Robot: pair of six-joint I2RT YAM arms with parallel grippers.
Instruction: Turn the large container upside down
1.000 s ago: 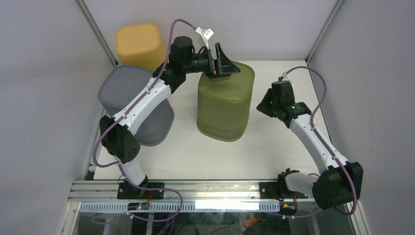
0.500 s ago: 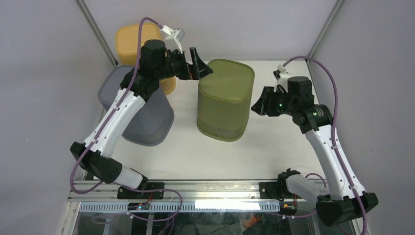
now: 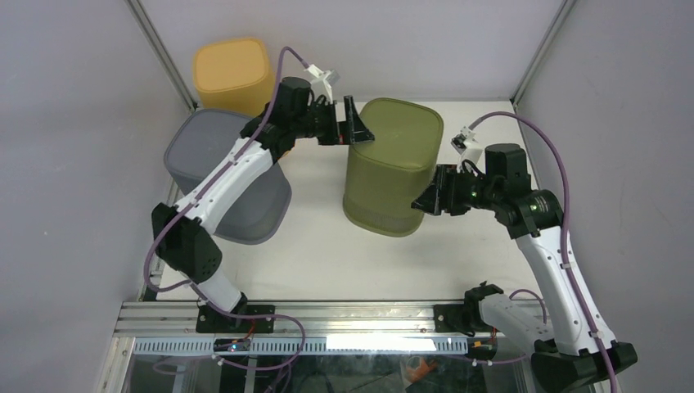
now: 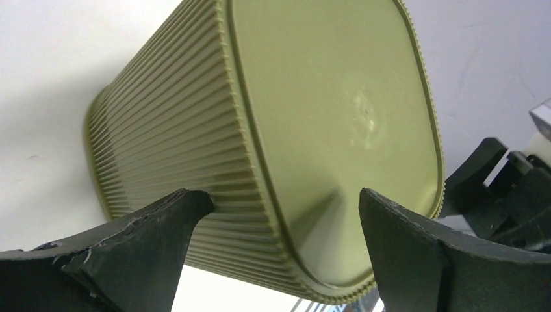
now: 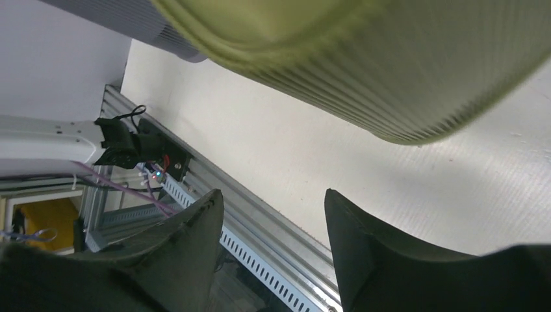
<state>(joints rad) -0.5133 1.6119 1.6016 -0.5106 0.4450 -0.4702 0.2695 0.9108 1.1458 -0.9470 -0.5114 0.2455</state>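
The ribbed olive-green plastic container stands mid-counter, closed face up and seemingly tipped a little. The left end effector, spread wide, straddles its upper left edge. The right end effector, also spread, sits by its lower right wall. It is probably best rolled slowly about one rim, with the right side bracing it against sliding. There are three containers in all: this one, one grey plastic tub and one yellow plastic tub.

olive ribbed plastic container: closed end up on white bench | left pincer: at top rim | right pincer: at right wall
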